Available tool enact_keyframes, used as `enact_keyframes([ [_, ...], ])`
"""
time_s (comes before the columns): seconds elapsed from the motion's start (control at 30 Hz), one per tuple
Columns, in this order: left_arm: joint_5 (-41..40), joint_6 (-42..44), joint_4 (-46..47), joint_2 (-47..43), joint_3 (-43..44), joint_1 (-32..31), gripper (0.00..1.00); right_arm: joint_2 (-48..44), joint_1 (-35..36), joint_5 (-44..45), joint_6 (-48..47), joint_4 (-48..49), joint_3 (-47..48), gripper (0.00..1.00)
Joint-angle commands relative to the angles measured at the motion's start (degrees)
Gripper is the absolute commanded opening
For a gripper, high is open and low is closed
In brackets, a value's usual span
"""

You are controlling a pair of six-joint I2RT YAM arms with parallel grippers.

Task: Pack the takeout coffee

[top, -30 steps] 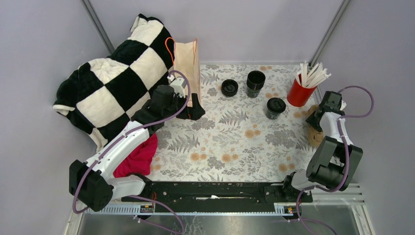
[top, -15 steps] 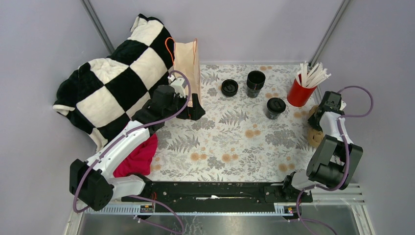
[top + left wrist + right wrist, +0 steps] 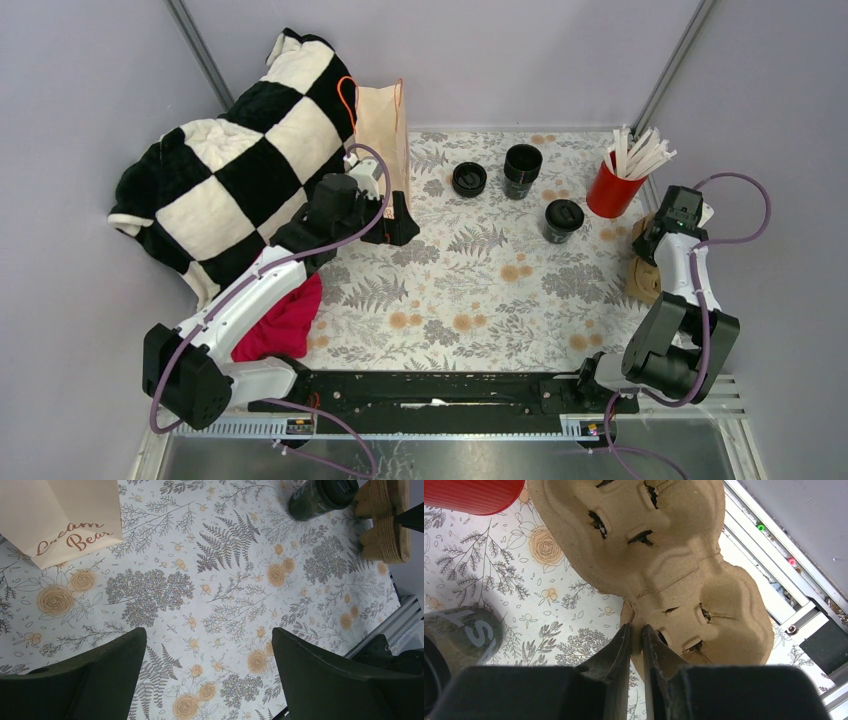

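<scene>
Partly | takeout coffee (image 3: 464,630) cut off | right fingers (image 3: 614,652) pinch cup carrier (image 3: 664,555)

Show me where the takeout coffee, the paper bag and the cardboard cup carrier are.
takeout coffee (image 3: 564,214): top external view, on its round black lid.
paper bag (image 3: 380,125): top external view, on its tan side panel.
cup carrier (image 3: 664,555): right wrist view, on the moulded pulp between its cup wells.
</scene>
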Motion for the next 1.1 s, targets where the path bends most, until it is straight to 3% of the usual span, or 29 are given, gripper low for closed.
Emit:
enact_keyframes([
  [0.0, 0.55, 0.63, 2.52, 0.23, 0.40, -0.06, 0.99, -2.26, -0.03, 1.58, 0.41, -1.40, 1.35, 0.00],
  [0.1, 0.67, 0.60, 2.52, 0.31, 0.40, -0.06, 0.99, -1.79, 0.75, 4.39, 0.12, -2.02, 1.67, 0.00],
  [0.37, 1.36, 0.39, 2.52, 0.59, 0.45, -0.12, 0.99, 2.32, 12.31, 28.38, 0.52, -8.15, 4.01, 0.00],
  [0.53, 2.08, 0.24, 2.54, 0.70, 0.58, -0.08, 0.99, 6.44, 14.59, 33.58, 1.58, -12.00, 6.52, 0.00],
  [0.67, 2.55, 0.08, 2.70, 0.73, 0.61, -0.14, 0.99, 3.44, 15.61, 37.38, 1.55, -12.56, 6.43, 0.00],
  [0.97, 2.71, -0.05, 2.61, 0.47, 0.68, -0.14, 0.99, -8.01, 15.68, 32.44, 0.40, -13.71, 9.20, 0.00],
  [1.07, 3.94, -0.93, 2.34, 0.55, 1.34, -0.14, 0.99, -13.91, 15.84, 25.68, -1.40, -13.89, 10.46, 0.00],
])
